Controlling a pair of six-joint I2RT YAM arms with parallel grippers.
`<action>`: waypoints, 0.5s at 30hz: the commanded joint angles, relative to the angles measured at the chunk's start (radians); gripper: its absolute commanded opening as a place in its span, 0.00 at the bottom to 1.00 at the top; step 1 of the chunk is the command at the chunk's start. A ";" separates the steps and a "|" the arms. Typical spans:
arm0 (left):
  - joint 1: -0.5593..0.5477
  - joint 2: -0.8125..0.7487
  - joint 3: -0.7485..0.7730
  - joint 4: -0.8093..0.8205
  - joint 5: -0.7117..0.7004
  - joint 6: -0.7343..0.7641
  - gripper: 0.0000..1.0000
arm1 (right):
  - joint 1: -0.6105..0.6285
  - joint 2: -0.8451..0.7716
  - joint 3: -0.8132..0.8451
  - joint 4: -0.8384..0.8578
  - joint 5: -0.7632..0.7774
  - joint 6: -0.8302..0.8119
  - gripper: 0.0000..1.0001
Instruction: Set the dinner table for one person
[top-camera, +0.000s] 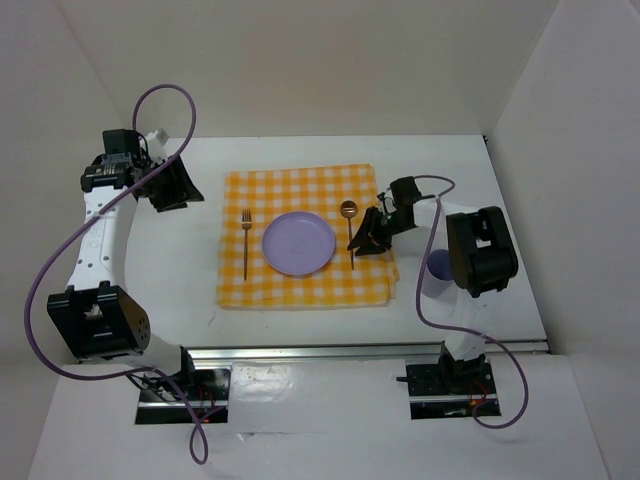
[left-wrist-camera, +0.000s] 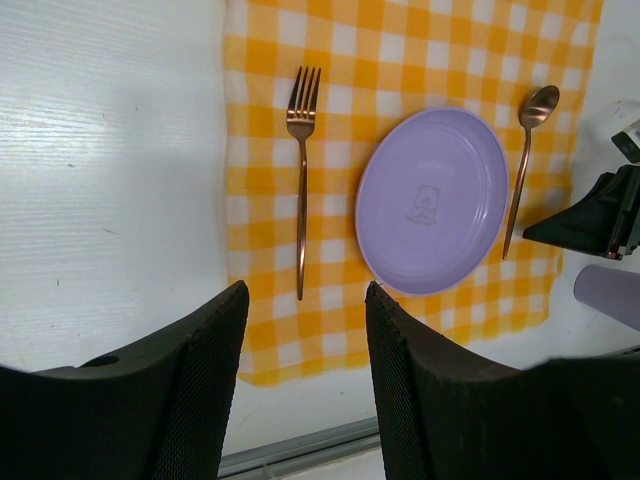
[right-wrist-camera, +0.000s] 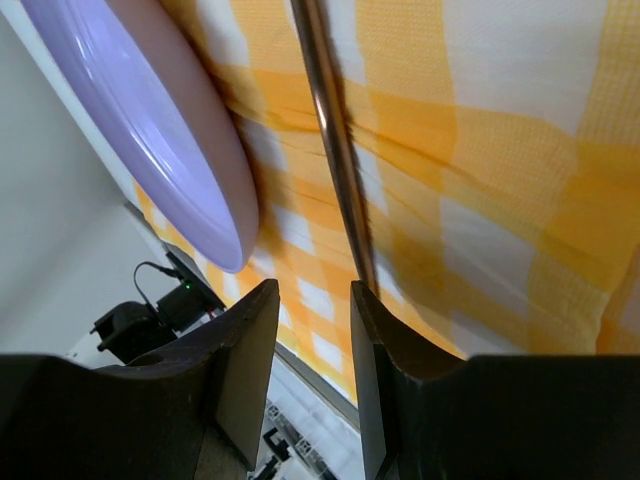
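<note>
Plate emblem, perhaps bear: left-wrist only

yellow-and-white checked cloth: flat, mid-frame | purple plate: centre of cloth | copper fork: just left of plate, tines toward top | copper spoon: just right of plate, bowl toward top | lavender cup: right of cloth, partly hidden
</note>
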 joint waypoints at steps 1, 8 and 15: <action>0.006 -0.041 -0.006 0.015 0.012 0.024 0.58 | -0.002 -0.080 0.007 -0.041 0.020 -0.017 0.43; 0.006 -0.041 -0.006 0.015 0.012 0.024 0.58 | 0.083 -0.135 0.125 -0.227 0.257 -0.049 0.43; 0.006 -0.041 0.003 0.006 0.002 0.033 0.57 | 0.210 -0.185 0.646 -0.669 0.765 -0.109 0.54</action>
